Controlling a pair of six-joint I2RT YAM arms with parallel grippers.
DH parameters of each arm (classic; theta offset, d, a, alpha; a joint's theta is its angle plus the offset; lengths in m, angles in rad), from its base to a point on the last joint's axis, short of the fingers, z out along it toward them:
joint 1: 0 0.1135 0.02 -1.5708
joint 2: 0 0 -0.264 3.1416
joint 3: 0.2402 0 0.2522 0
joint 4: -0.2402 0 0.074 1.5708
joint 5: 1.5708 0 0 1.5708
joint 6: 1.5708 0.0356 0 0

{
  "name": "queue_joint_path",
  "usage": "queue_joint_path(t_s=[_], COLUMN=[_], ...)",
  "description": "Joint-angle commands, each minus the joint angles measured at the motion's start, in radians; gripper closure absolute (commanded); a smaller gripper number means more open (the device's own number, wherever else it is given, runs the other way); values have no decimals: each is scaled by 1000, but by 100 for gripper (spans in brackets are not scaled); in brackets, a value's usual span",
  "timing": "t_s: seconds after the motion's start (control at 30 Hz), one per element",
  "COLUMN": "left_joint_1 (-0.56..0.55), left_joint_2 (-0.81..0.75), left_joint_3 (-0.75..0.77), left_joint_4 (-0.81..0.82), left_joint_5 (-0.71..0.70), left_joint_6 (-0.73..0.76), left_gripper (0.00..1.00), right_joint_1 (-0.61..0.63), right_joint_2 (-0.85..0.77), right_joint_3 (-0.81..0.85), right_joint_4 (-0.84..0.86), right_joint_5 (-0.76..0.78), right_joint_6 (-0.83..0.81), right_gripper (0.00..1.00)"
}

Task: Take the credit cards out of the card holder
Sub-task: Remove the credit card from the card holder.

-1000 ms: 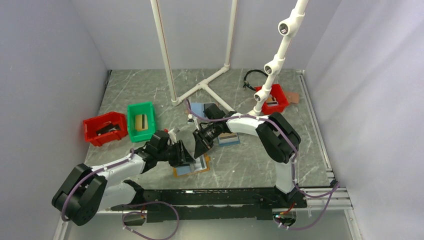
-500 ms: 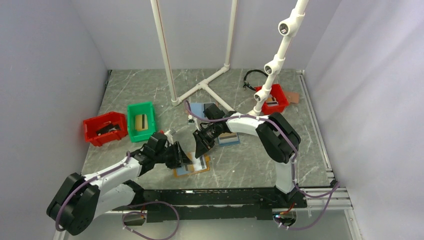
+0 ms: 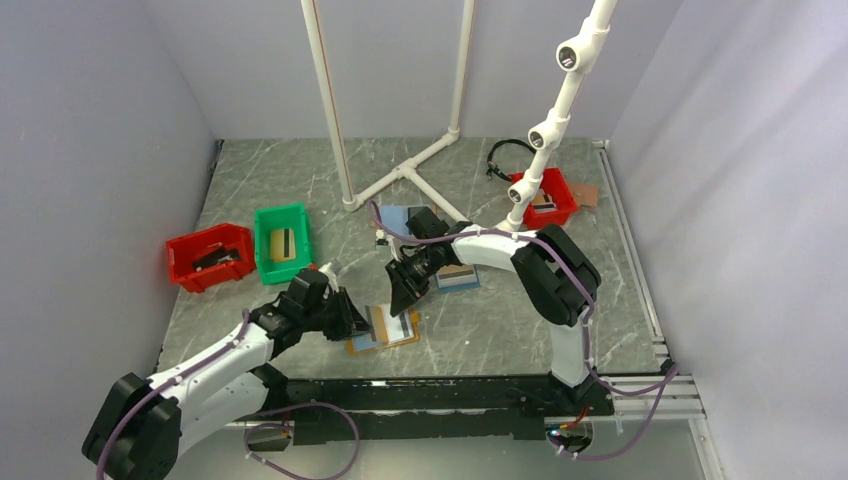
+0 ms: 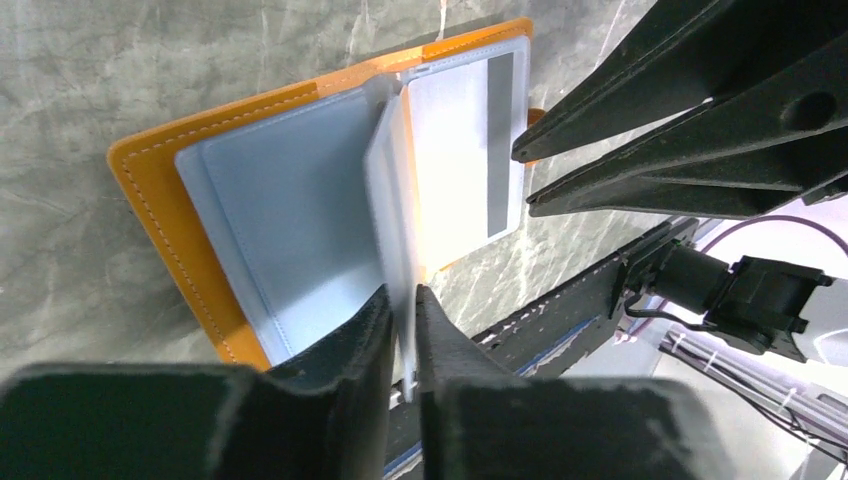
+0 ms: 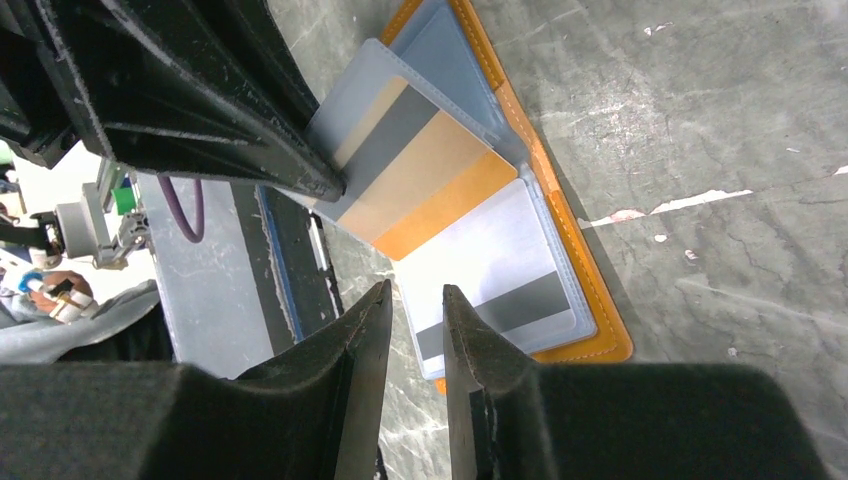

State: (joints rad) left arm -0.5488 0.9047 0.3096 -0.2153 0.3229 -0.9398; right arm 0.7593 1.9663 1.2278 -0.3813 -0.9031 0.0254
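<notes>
The card holder [image 3: 385, 331] lies open on the table, orange-brown at the edges and light blue inside; it also shows in the left wrist view [image 4: 160, 190] and the right wrist view [image 5: 585, 320]. My left gripper [image 4: 403, 297] is shut on a clear sleeve page [image 4: 392, 190] and holds it up on edge. That page carries an orange and tan card with a grey stripe [image 5: 425, 175]. A white card with a grey stripe [image 5: 500, 285] lies in the flat sleeve. My right gripper [image 5: 415, 298] hovers just above the holder's edge, jaws slightly apart and empty.
A red bin [image 3: 210, 257] and a green bin [image 3: 281, 243] holding a card stand at the left. Another red bin [image 3: 549, 203] is at the back right. Two blue holders [image 3: 400, 218] [image 3: 458, 276] lie behind the right gripper. White pipe frames [image 3: 400, 175] stand behind.
My left arm has drawn back slightly toward the near left, its gripper now closed on the holder's page, and more of the sleeve page now shows. The right arm has not moved.
</notes>
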Motion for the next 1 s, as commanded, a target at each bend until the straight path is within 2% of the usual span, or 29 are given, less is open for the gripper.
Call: queue_joint_path(t_s=[0.0,0.1,0.3,0.6,0.77,0.97], left_joint_1=[5,6,7,9,10,9], left_joint_2=[-5,3,2,-68,-162,-348], left_joint_3=[21,14,-19,-89,-135,-154], left_joint_4=[-8,8,74,267,341,311], left_joint_5=[-20,-24,-35,14,22,28], left_joint_6=[-8,-10,27,89,91,116], left_gripper=[88,100,100,100,100,100], right_joint_1=[6,8,11,5,-15,-57], right_joint_2=[12,15,29,25,10,-62], right_joint_3=[35,35,32,33,34,43], right_joint_4=[-10,-9,-3,4,-2,-29], right_joint_5=[-30,-39,-72,-86,-96,-113], right_joint_6=[-16,-16,-16,-12,-16,-64], right_gripper=[72,72,69,63,61,54])
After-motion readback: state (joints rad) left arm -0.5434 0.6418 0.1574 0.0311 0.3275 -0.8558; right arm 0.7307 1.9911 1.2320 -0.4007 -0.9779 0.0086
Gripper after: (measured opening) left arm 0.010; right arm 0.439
